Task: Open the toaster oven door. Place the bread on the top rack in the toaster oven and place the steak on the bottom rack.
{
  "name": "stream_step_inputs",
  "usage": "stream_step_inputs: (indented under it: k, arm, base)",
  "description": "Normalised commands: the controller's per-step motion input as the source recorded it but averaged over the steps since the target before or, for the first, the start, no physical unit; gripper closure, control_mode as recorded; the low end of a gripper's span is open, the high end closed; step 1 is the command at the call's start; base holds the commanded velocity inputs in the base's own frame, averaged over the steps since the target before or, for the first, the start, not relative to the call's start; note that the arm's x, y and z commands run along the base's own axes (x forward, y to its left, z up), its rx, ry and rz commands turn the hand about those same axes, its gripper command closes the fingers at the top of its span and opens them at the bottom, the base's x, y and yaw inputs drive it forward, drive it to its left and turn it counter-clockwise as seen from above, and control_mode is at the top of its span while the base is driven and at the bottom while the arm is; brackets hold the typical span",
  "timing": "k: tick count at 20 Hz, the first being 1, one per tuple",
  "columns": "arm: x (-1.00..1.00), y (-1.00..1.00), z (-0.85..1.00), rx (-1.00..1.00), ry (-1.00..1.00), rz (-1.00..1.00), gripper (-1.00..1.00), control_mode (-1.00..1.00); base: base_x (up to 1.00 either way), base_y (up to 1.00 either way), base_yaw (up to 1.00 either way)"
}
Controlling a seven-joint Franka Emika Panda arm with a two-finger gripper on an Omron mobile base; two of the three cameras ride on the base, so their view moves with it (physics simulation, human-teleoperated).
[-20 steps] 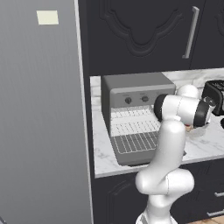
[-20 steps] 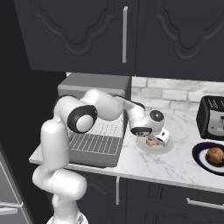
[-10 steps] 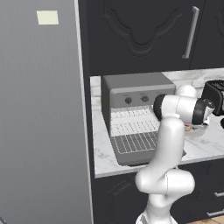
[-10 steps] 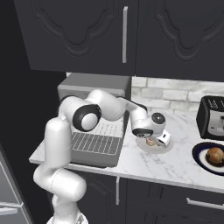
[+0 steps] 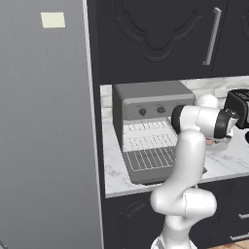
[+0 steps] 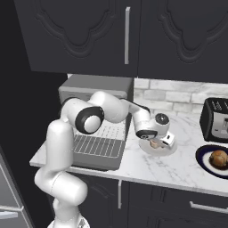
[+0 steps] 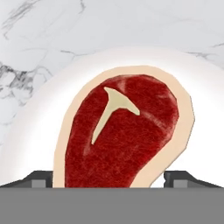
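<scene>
Over the white plate on the marble table, the claw hangs spread, one fingertip either side of the steak. Rightward, the bread sits on a dark plate.

The scene is seen from behind the arm on its left in the left base view, forward and down, at middling range, with the toaster oven faced almost head-on. From behind on the right, the right base view is aimed the same way. The oven, its lowered door and the counter are shared by both. In the hand view the steak on its white plate is looked at from very near.
</scene>
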Motion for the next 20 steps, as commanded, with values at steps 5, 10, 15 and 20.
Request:
stream_step_inputs:
  k: [5, 10, 15, 20]
  arm:
    - [-0.05, 0.01, 0.02, -0.02, 0.03, 0.0, 1.0, -1.0]
    - [-0.38, 0.0, 0.71, 0.0, -0.05, 0.0, 1.0, -1.0]
    - [-0.69, 0.0, 0.88, -0.01, -0.13, 0.0, 1.0, -1.0]
    - [-0.88, 0.0, 0.62, -0.08, -0.09, 0.0, 1.0, -1.0]
  base:
    - [0.0, 0.0, 0.0]
    - [0.0, 0.0, 0.0]
    - [0.0, 0.0, 0.0]
    - [0.0, 0.0, 0.0]
